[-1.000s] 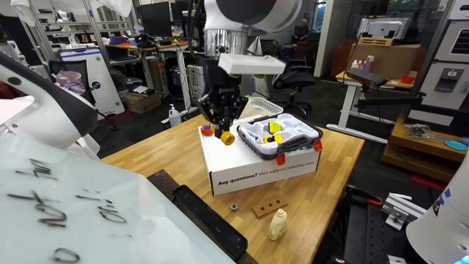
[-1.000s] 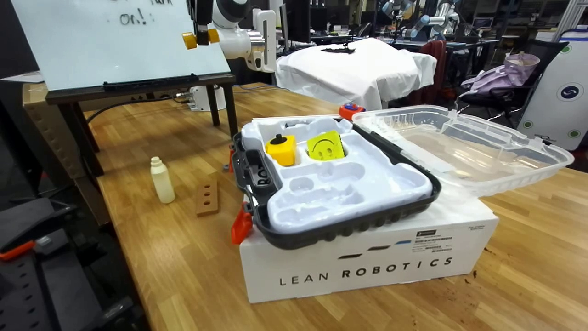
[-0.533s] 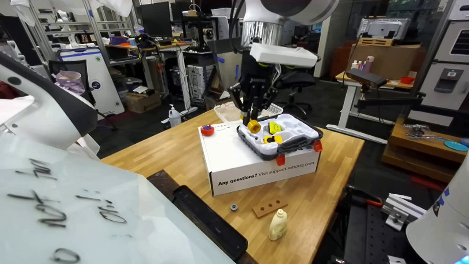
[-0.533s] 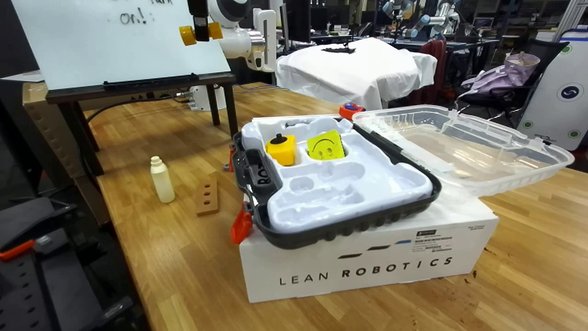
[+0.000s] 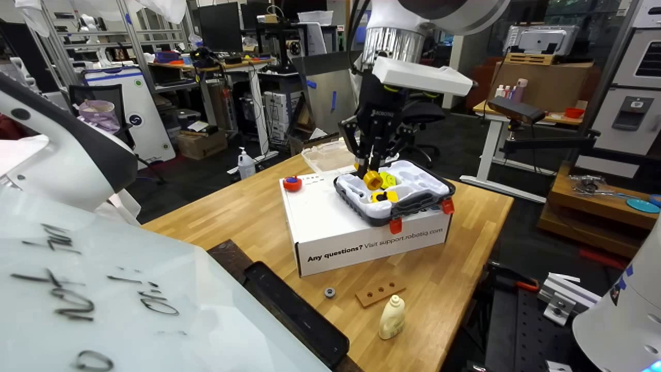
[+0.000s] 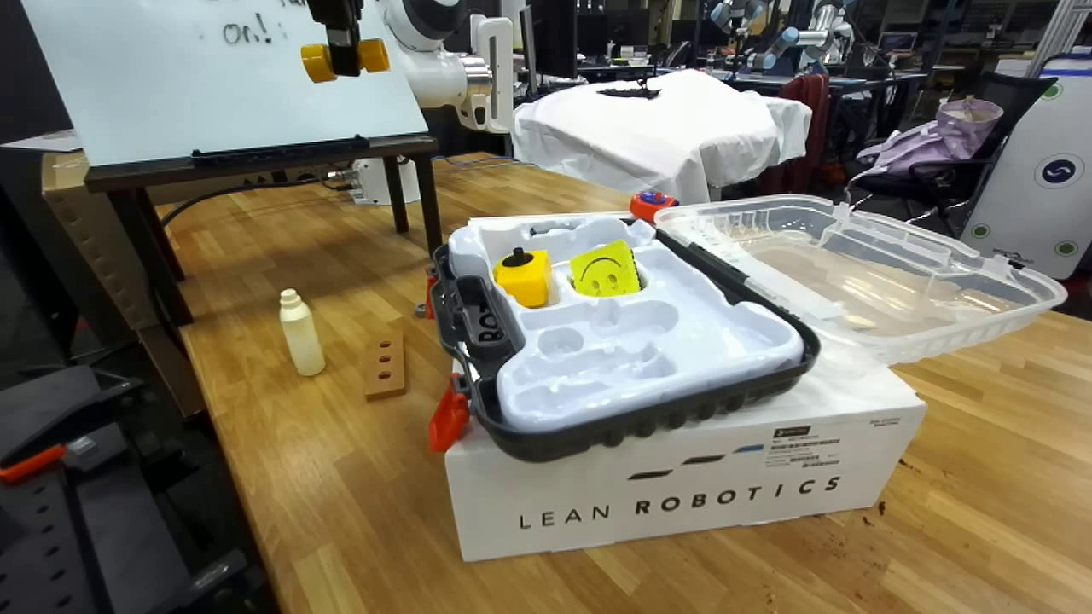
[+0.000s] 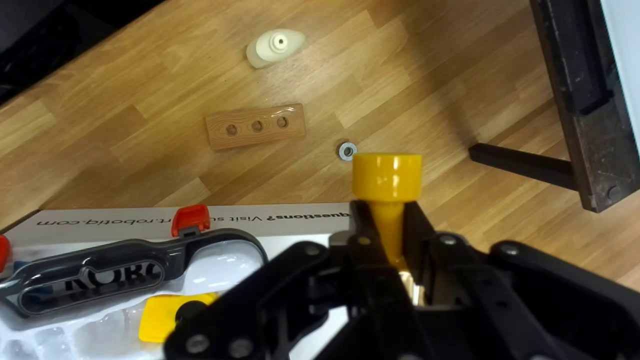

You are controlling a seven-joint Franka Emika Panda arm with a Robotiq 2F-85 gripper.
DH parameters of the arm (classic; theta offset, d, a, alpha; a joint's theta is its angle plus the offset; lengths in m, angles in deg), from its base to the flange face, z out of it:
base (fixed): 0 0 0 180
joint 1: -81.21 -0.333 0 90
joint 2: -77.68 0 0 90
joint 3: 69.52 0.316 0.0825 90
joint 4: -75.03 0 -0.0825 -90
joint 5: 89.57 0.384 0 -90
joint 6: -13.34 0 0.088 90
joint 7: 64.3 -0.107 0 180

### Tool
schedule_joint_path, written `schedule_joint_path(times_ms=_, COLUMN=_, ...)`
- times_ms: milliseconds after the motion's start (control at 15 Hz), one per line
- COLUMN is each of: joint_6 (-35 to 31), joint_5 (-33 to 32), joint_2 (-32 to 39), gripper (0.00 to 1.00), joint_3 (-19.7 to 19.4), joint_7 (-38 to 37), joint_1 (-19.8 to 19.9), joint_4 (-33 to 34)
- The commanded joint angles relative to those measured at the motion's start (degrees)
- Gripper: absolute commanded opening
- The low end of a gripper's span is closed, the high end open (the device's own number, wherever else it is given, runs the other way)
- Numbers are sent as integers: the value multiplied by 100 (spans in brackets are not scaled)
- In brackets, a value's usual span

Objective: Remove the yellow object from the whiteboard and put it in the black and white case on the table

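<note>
Hanging well above the tabletop (image 6: 341,503), the gripper (image 7: 387,217) is clamped around the narrow middle of a yellow spool (image 5: 373,180), whose wide ends stick out on either side of the fingers. In an exterior view the spool shows in front of the whiteboard (image 6: 213,94); in the wrist view it lies between that board and the case (image 6: 734,341), apart from both.

The case, a black shell with a white molded insert, rests on a white box (image 5: 323,219) toward the far edge of the tabletop in an exterior view. In an exterior view its red latches (image 6: 448,415) face the tabletop's left edge, and the clear lid (image 6: 896,281) is folded back on the opposite side. A yellow cube (image 6: 529,286) with a black knob sits in the insert, just beside a yellow block (image 6: 606,271) with a face drawn on it. A red and blue piece (image 5: 292,183) lies at a corner of the box.

Near that left edge a cream bottle (image 6: 303,334) stands upright; just beside it, farther in, lies a wooden block (image 7: 269,127) with three holes. A gray ring (image 5: 329,292) lies between this block and the whiteboard's dark stand (image 7: 600,155).
</note>
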Motion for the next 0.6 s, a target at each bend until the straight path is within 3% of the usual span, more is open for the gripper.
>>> schedule_joint_path(times_ms=0, joint_6=19, joint_5=30, joint_2=5, gripper=18, joint_3=80, joint_7=24, joint_1=84, joint_4=9)
schedule_joint_path(times_ms=400, joint_6=19, joint_5=30, joint_2=7, gripper=18, joint_3=81, joint_7=24, joint_1=84, joint_4=9)
schedule_joint_path(times_ms=467, joint_6=29, joint_5=27, joint_2=66, gripper=5, joint_3=81, joint_7=-2, joint_1=91, joint_4=44)
schedule_joint_path(times_ms=533, joint_6=53, joint_5=153, joint_2=164, gripper=5, joint_3=28, joint_7=23, joint_1=81, joint_4=114)
